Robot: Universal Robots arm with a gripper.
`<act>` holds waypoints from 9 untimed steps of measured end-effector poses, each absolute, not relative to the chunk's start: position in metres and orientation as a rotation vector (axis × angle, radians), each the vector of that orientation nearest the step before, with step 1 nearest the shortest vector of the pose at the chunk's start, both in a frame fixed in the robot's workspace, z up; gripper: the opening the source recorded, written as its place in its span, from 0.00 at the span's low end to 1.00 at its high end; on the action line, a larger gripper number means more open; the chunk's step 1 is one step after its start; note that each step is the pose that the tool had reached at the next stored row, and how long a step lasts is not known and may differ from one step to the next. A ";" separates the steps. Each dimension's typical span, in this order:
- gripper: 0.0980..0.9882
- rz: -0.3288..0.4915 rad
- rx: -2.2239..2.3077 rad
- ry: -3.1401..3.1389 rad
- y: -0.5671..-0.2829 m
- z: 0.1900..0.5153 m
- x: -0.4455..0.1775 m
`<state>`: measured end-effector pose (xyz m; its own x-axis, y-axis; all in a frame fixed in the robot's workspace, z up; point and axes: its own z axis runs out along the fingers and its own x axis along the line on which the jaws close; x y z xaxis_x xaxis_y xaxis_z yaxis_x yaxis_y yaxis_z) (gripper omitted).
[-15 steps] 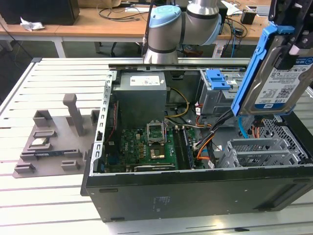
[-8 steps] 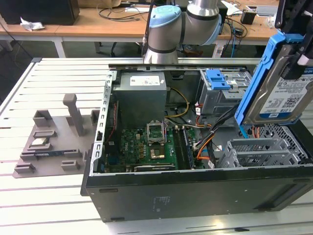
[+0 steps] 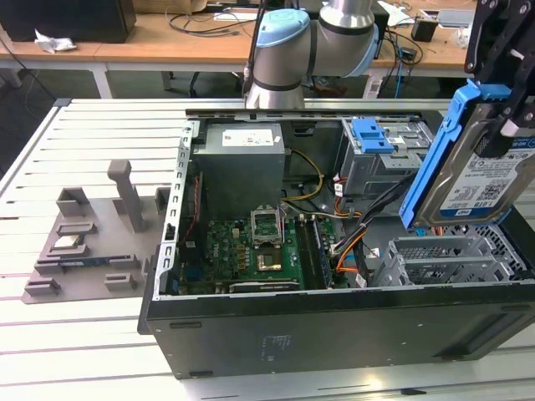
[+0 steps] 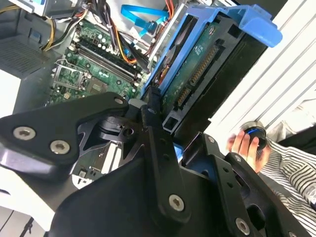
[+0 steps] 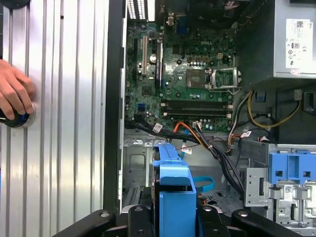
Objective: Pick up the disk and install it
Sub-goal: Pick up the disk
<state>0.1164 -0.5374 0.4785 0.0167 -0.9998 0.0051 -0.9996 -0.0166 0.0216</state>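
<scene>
Half the job looks done: the gripper (image 3: 504, 100) has its fingers (image 4: 153, 106) closed tight on the disk (image 3: 481, 171), which hangs up in the air, tilted. It is not in yet. Under the fingers sits the open computer case (image 3: 334, 322) with its metal drive cage (image 3: 456, 259). The case lies on a white ridged table (image 3: 75, 334). Off to the side, a person's hand (image 5: 15, 96) rests on a round knob (image 5: 19, 120).

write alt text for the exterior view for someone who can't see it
The gripper holds the disk, a silver drive in a blue carrier, tilted above the drive cage of an open computer case at the exterior view's right. The motherboard lies exposed inside; a grey parts tray sits outside on the left.
</scene>
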 end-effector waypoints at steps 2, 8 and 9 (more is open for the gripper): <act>0.30 -0.018 2.219 -2.197 -0.538 0.475 0.118; 0.30 -0.019 2.183 -2.232 -0.539 0.467 0.124; 0.30 -0.018 2.183 -2.232 -0.539 0.466 0.125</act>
